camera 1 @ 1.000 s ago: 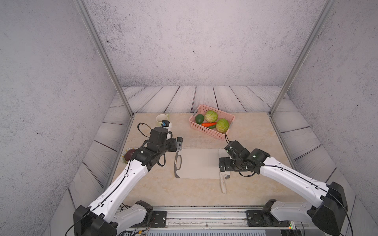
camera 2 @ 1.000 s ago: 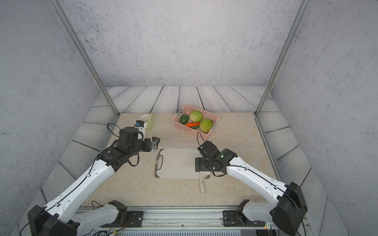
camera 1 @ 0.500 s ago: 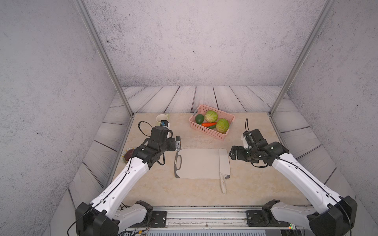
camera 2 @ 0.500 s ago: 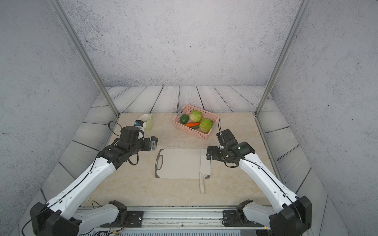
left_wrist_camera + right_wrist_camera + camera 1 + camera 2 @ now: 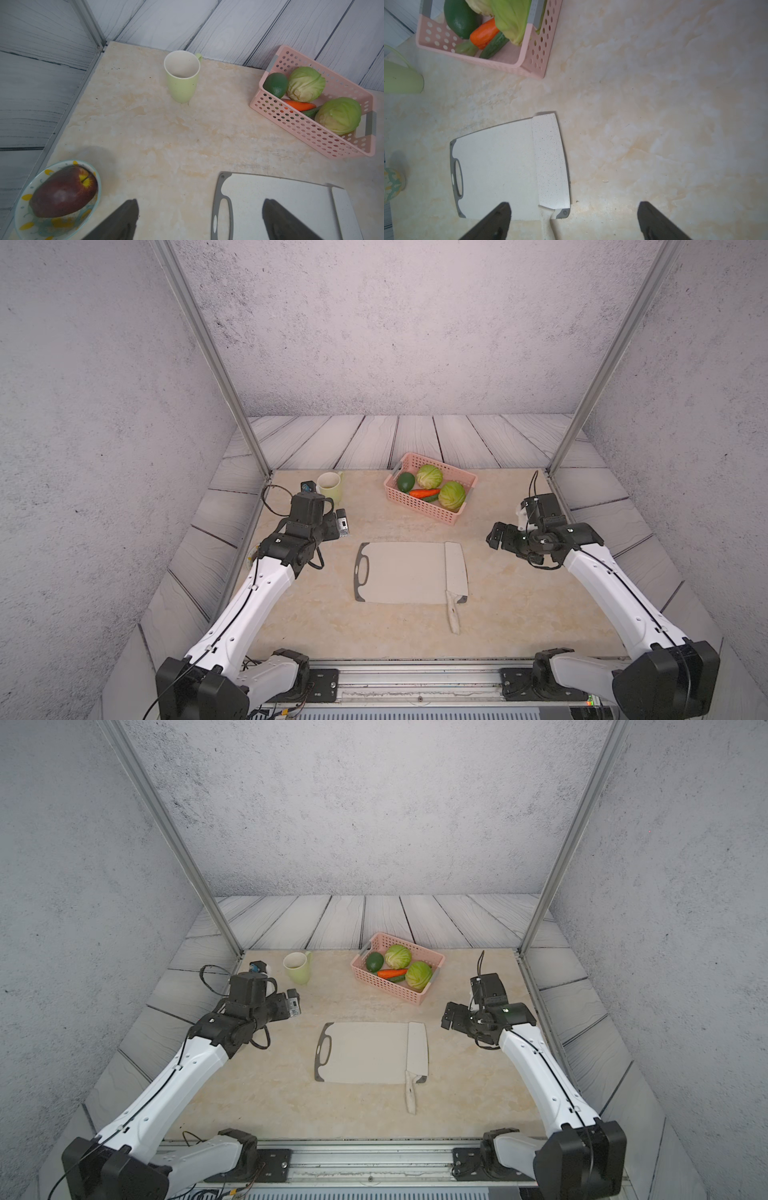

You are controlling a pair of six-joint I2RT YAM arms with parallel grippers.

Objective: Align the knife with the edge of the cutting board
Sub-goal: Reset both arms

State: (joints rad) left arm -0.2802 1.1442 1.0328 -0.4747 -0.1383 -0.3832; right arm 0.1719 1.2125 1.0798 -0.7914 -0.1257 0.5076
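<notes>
The knife lies flat on the cutting board, at the board's 3 o'clock end in both top views, with its broad blade along that short edge. Its long axis runs 12 to 6, and the handle points to 6, reaching past the near edge over the tabletop. The blade looks about flush with the edge, so any move left would be a small nudge. The right hand, fingers spread wide and empty, hovers at about 2 o'clock from the blade, apart from it. The knife lies toward its 8 o'clock. The left hand, also wide and empty, sits at 10 o'clock beyond the board's handle-hole end, so the right is nearer.
</notes>
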